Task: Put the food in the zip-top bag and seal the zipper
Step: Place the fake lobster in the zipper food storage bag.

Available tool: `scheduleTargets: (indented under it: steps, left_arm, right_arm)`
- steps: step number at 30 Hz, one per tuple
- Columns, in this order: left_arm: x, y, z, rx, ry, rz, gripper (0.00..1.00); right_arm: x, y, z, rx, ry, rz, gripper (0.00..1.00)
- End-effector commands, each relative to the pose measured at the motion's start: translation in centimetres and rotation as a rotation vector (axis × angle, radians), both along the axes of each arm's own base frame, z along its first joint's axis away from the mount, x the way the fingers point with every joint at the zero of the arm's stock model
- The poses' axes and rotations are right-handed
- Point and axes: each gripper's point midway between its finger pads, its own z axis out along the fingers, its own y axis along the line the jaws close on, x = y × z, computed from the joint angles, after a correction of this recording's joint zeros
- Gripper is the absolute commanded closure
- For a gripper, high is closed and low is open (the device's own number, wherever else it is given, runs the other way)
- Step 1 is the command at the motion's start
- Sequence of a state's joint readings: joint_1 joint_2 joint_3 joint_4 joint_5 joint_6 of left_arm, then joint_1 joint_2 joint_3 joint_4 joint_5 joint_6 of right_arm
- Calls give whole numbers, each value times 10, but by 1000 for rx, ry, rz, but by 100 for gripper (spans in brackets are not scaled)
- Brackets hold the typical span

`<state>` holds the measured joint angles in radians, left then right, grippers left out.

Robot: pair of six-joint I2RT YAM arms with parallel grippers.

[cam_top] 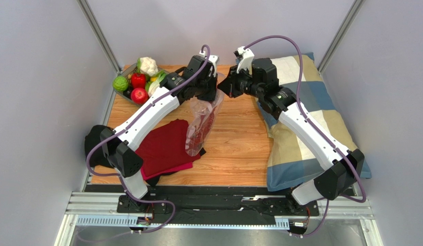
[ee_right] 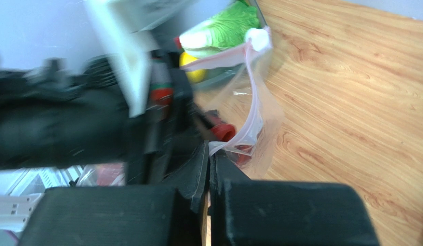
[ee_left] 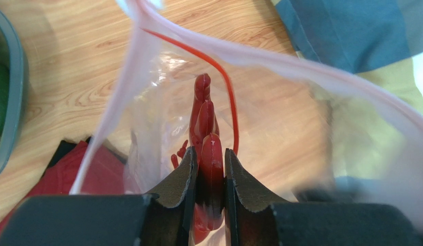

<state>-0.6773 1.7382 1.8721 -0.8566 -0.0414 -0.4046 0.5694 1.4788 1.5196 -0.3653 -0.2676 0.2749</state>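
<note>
My left gripper [ee_left: 211, 154] is shut on the long dark-red lobster piece [ee_left: 204, 115] and holds it down inside the open mouth of the clear zip-top bag [ee_left: 147, 128]. The zipper strip [ee_left: 280, 64] curves around it. In the top view the left gripper [cam_top: 207, 92] is above the hanging bag [cam_top: 200, 125]. My right gripper [ee_right: 209, 152] is shut on the bag's mouth edge [ee_right: 252, 110] and holds it up; in the top view it [cam_top: 225, 88] is beside the left one. The green ball [cam_top: 120, 83] and red fruit [cam_top: 139, 95] lie in the basket.
A grey basket [cam_top: 127, 97] of toy produce, with a cauliflower [cam_top: 148, 65], stands at the back left. A folded dark-red cloth [cam_top: 165, 148] lies under the bag's lower end. A checked pillow [cam_top: 306, 128] fills the right side of the wooden table [cam_top: 239, 148].
</note>
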Motion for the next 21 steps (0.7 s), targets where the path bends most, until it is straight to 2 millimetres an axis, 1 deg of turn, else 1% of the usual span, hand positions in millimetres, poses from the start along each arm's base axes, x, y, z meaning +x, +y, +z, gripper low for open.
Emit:
scheduleTargets:
  steps: [1, 4, 5, 6, 7, 8, 9, 10, 11, 12, 14, 15, 16, 17, 18, 20, 21]
  left_arm:
    - [6, 9, -17, 10, 88, 66, 100]
    - [12, 5, -20, 0, 101, 74, 99]
    - [13, 4, -18, -7, 103, 70, 94]
    - [13, 2, -17, -13, 101, 62, 84]
    - [11, 0, -9, -38, 96, 43, 78]
    - [11, 0, -4, -48, 84, 37, 63]
    - [6, 1, 8, -77, 67, 17, 57]
    - [8, 2, 14, -99, 43, 13, 53]
    - [6, 4, 22, -112, 18, 8, 46]
    - [2, 9, 39, -130, -28, 3, 42]
    - [0, 12, 53, -145, -82, -15, 34]
    - [-2, 18, 65, -138, -124, -18, 33]
    - [-3, 22, 72, -133, -143, -16, 32]
    - [-4, 23, 76, -126, -160, -25, 32]
    - [-3, 31, 82, -104, -191, -15, 32]
    - [-1, 43, 80, -56, -199, 15, 28]
    - [2, 49, 77, -27, -199, 29, 28]
  right_arm:
    - [-15, 5, 57, 78, -213, 73, 100]
    - [-19, 8, 54, 77, -215, 97, 100]
    - [-19, 8, 53, 72, -214, 93, 100]
    - [-18, 7, 52, 64, -214, 90, 100]
    - [-17, 6, 51, 56, -214, 85, 100]
    - [-15, 4, 47, 40, -208, 71, 100]
    - [-14, 2, 47, 33, -210, 63, 100]
    - [-13, 1, 46, 26, -210, 58, 100]
    - [-12, -2, 46, 20, -211, 45, 100]
    - [-13, -3, 45, 12, -213, 44, 100]
    - [-13, -4, 43, 9, -206, 44, 100]
    - [-13, -6, 42, 6, -206, 42, 100]
    - [-13, -6, 40, 1, -197, 39, 100]
    - [-11, -7, 37, -5, -192, 29, 100]
    - [-10, -9, 35, -12, -186, 24, 100]
    - [-8, -11, 31, -22, -175, 17, 100]
    - [-7, -12, 30, -24, -172, 13, 100]
